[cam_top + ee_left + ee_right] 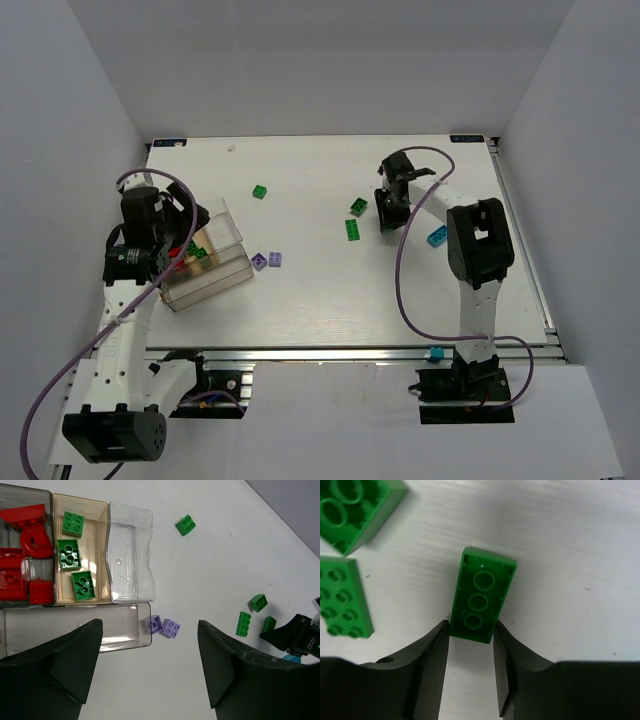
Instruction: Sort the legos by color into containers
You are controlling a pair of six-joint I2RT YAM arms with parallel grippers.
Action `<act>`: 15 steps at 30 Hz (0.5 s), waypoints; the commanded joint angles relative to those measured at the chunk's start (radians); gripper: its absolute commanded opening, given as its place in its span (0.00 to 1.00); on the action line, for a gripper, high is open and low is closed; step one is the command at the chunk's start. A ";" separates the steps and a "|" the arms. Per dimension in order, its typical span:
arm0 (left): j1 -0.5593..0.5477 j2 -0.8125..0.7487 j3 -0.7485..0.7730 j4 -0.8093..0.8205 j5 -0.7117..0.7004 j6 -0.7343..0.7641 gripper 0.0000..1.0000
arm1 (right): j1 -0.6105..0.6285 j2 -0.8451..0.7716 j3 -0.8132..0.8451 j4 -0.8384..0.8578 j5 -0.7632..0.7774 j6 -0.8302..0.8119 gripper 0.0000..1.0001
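An upside-down green lego (482, 601) lies on the white table, and the two fingertips of my right gripper (471, 628) press against the sides of its near end. Two more green legos (357, 507) (342, 597) lie just to its left. From above, the right gripper (388, 215) sits at the table's right middle. The clear containers (130, 555) hold red legos (25, 555) in one compartment and three green legos (75, 555) in the tan one. My left gripper (150, 665) hangs open above the table by the containers, holding nothing. Two light purple legos (154, 624) (171, 628) lie beside the containers.
A lone green lego (260, 191) lies toward the back middle. A teal lego (437, 236) rests to the right of the right gripper, and another teal piece (434, 354) sits on the front rail. Walls close in the table on three sides.
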 commanded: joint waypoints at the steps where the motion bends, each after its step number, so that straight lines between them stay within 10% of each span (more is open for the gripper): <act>1: -0.005 -0.043 -0.018 0.019 0.030 -0.004 0.86 | 0.002 -0.105 -0.047 0.097 -0.106 -0.113 0.00; 15: 0.005 -0.137 0.048 -0.005 -0.038 0.028 0.86 | 0.297 -0.171 0.087 0.186 -0.783 -0.589 0.00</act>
